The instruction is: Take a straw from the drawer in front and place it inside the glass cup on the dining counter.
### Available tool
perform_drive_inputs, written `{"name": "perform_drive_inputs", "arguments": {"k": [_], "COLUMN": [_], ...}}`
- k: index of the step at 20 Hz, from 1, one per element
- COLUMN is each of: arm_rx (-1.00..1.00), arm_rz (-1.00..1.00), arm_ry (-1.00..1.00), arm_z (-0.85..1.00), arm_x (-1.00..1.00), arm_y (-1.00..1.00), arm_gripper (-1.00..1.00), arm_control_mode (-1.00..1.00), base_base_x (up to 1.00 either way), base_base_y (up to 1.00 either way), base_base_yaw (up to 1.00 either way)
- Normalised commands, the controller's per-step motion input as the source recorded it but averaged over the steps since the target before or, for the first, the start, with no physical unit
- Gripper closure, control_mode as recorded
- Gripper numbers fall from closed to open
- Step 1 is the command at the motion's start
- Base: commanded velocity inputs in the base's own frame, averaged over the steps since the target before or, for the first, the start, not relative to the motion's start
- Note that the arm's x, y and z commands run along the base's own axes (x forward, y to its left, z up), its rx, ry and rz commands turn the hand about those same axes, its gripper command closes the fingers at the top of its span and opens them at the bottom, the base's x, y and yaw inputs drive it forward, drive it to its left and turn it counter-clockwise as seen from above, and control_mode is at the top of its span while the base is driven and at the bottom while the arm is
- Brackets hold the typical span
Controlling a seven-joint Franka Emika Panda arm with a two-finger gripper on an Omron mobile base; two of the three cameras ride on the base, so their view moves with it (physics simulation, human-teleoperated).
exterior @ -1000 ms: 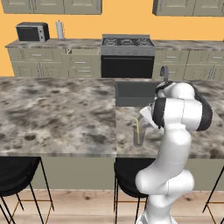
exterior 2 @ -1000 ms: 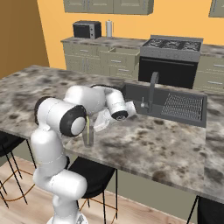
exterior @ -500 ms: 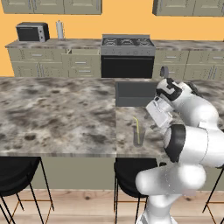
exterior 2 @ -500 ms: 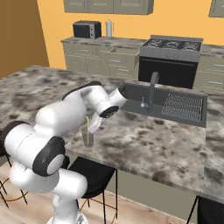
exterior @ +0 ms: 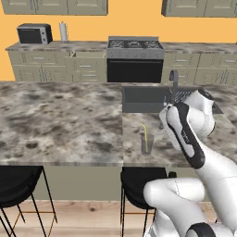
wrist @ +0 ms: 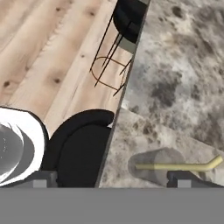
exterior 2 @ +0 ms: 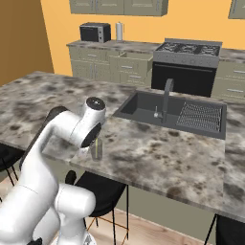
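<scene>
Yellow straw (exterior: 145, 135) stands inside the glass cup (exterior: 147, 144), leaning, its bent tip above the rim. Cup sits upright near the front edge of the dining counter table (exterior: 60, 120), above a black stool (exterior: 139, 185). Fingers (wrist: 109, 179) are spread wide, holding nothing; cup lies just beside one fingertip. Judgement: placement complete, arm free to retreat.

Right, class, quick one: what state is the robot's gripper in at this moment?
Gripper: open, holding nothing. The straw stands in the cup on the counter, just ahead of the fingertips.
</scene>
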Motion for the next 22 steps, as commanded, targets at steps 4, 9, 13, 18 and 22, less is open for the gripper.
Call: {"name": "perform_drive_inputs", "arguments": {"k": [4, 9, 13, 18, 22], "arm_rx": [-0.20, -0.17, -0.19, -0.18, -0.14], "arm_rz": [0.00, 0.00, 0.00, 0.00, 0.00], "arm_ry": [-0.01, 0.04, 0.11, 0.10, 0.08], "arm_z": [0.49, 0.49, 0.54, 0.46, 0.31], "arm_x": [-0.63, -0.28, -0.06, -0.01, 0.00], "arm_y": [0.19, 0.27, 0.31, 0.29, 0.14], "arm_gripper": [-1.00, -1.00, -1.00, -1.00, -1.00], "arm_control_mode": [-1.00, -1.00, -1.00, -1.00, -1.00], "base_base_x": [0.00, 0.00, 0.00, 0.00, 0.00], "base_base_y": [0.00, 0.00, 0.00, 0.00, 0.00], "base_base_yaw": [0.00, 0.00, 0.00, 0.00, 0.00]}}
